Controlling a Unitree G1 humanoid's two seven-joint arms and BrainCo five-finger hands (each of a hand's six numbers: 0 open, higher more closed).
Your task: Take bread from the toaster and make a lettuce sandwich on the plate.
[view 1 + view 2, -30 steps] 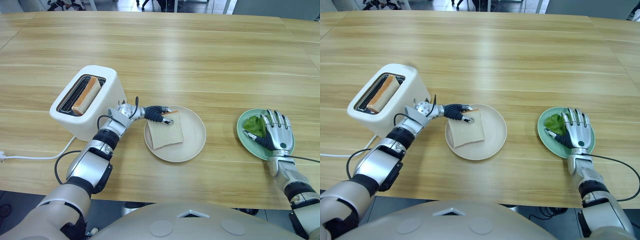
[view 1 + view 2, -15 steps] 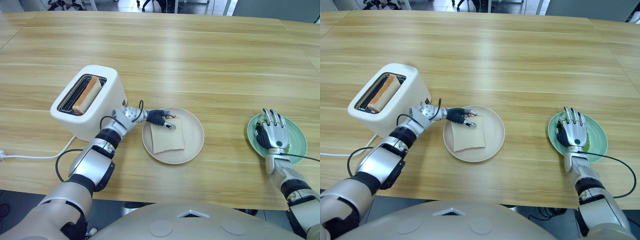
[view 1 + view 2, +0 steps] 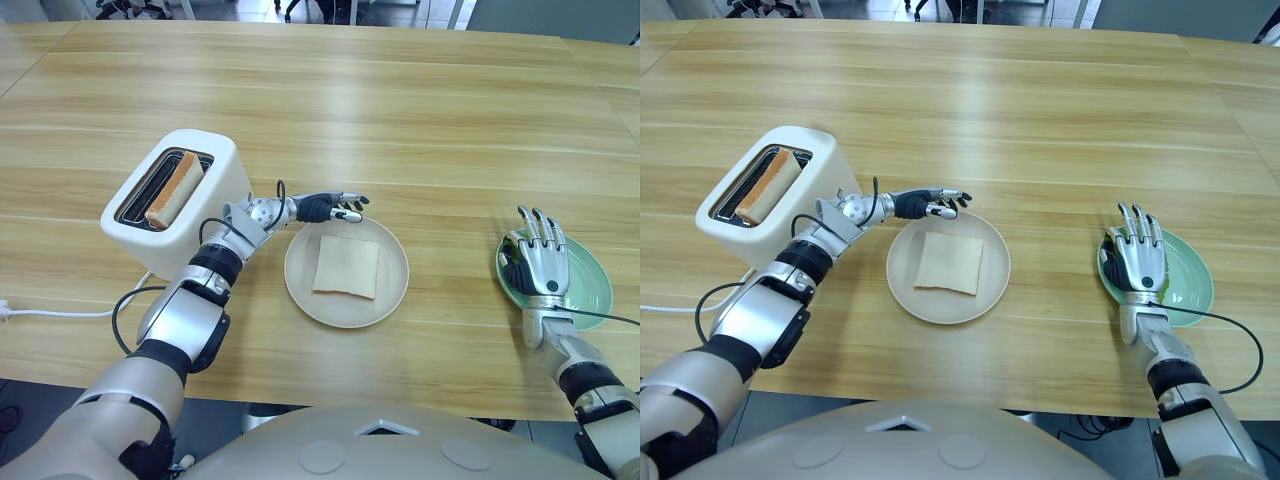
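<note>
A white toaster (image 3: 222, 178) stands at the left with one toasted slice (image 3: 172, 188) upright in its slot. To its right is a beige plate (image 3: 395, 290) with a pale bread slice (image 3: 347, 267) lying flat on it. My left hand (image 3: 325, 207) is open above the plate's far rim, fingers stretched out to the right, clear of the slice. At the right is a green plate (image 3: 585, 285). My right hand (image 3: 538, 262) hovers palm down over its left part, fingers straight and pointing away. The lettuce is hidden beneath that hand.
The toaster's white cord (image 3: 60, 315) trails left along the wooden table (image 3: 400, 120) towards the front edge. The green plate sits close to the table's front right corner. Broad bare wood lies beyond both plates.
My left hand let go of the bread slice and lifted to the plate's far rim; the slice now lies flat. The green plate slid right, and my right hand moved over the lettuce.
</note>
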